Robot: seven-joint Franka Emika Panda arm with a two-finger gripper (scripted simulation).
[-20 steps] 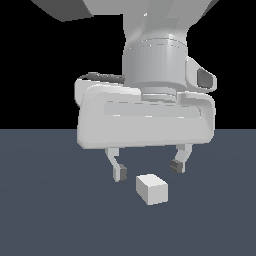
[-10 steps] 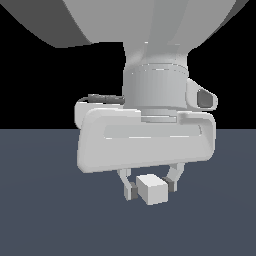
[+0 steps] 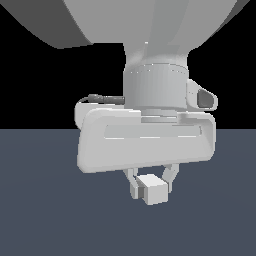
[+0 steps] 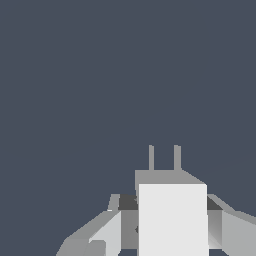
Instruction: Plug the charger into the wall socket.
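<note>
Dark blue-grey floor (image 3: 50,220) fills the low half of the exterior view, with black behind it. Over it hangs the big white robot gripper (image 3: 151,184). Its two short fingers are closed on the small white-grey box-shaped charger (image 3: 153,189), one at nine o'clock of the box and one at three o'clock.

From the wrist view, the charger (image 4: 172,220) sits between the fingers (image 4: 102,235), and its two thin grey prongs (image 4: 164,157) point to twelve o'clock, straight away from the jaws. I cannot see any wall socket, so I think the arm must first find it and aim those prongs at it.
</note>
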